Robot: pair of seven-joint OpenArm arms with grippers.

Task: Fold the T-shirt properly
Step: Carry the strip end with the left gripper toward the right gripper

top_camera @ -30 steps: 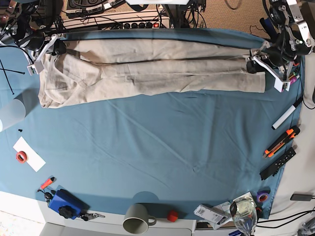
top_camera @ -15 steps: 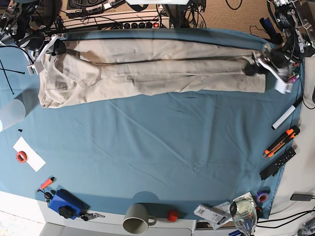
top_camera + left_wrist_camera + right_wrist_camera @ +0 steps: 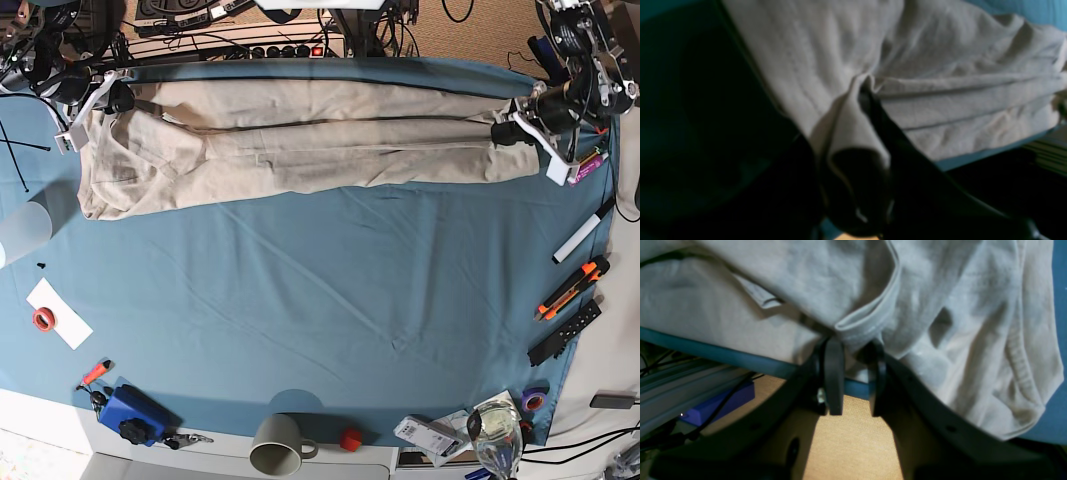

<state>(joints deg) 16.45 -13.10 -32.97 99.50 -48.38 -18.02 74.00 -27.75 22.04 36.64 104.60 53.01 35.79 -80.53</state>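
Gripping the T-shirt (image 3: 300, 140) at both ends, your left gripper (image 3: 853, 100) and right gripper (image 3: 855, 350) clench cloth (hem and collar); next, lift evenly and fold.

Base overhead — wrist views close on T-shirt (image 3: 300, 140)
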